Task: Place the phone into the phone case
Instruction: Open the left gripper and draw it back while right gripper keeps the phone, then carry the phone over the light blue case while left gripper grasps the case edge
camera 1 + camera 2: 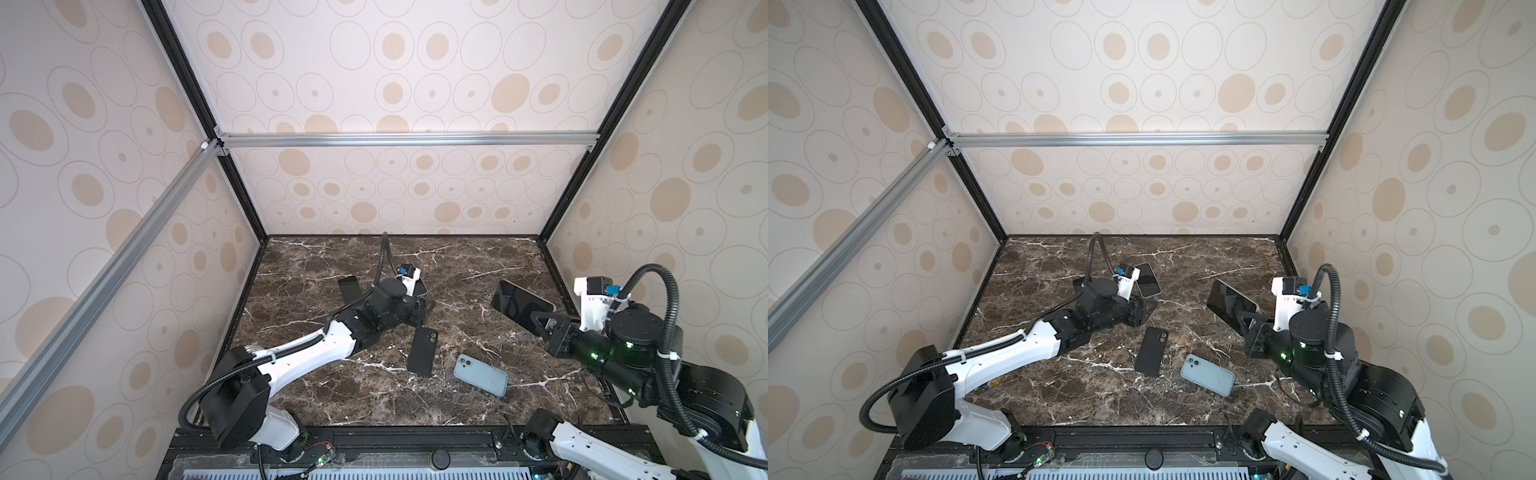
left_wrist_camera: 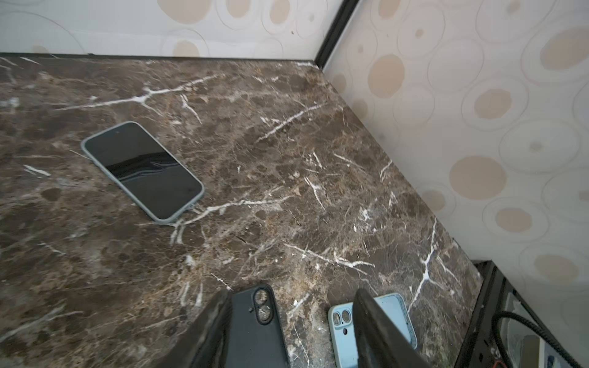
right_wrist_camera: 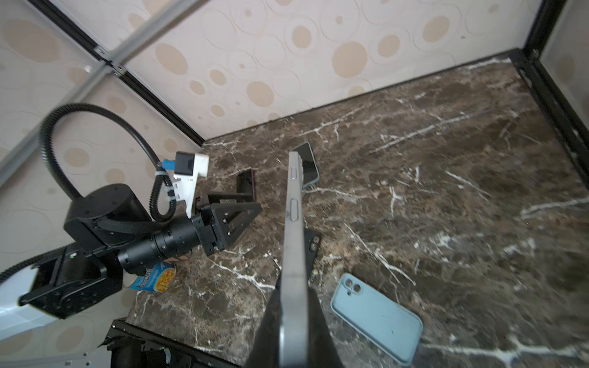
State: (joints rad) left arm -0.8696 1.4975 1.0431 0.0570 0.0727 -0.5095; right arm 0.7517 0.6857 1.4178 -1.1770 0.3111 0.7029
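Observation:
My right gripper (image 1: 542,321) (image 3: 293,298) is shut on a grey-edged phone (image 1: 519,302) (image 1: 1228,300) (image 3: 294,223), held on edge in the air over the right side of the table. An empty black phone case (image 1: 423,351) (image 1: 1151,350) (image 2: 255,325) lies back-up at mid-table. A light blue case (image 1: 481,375) (image 1: 1207,375) (image 3: 377,315) lies back-up to its right. My left gripper (image 1: 422,311) (image 1: 1144,309) (image 2: 291,296) hovers open just beyond the black case, with nothing between its fingers.
A second phone in a pale blue case (image 1: 420,283) (image 2: 143,170) lies screen-up farther back. A dark phone lies behind the left arm. A soup can (image 3: 153,277) lies under that arm. Patterned walls close in three sides.

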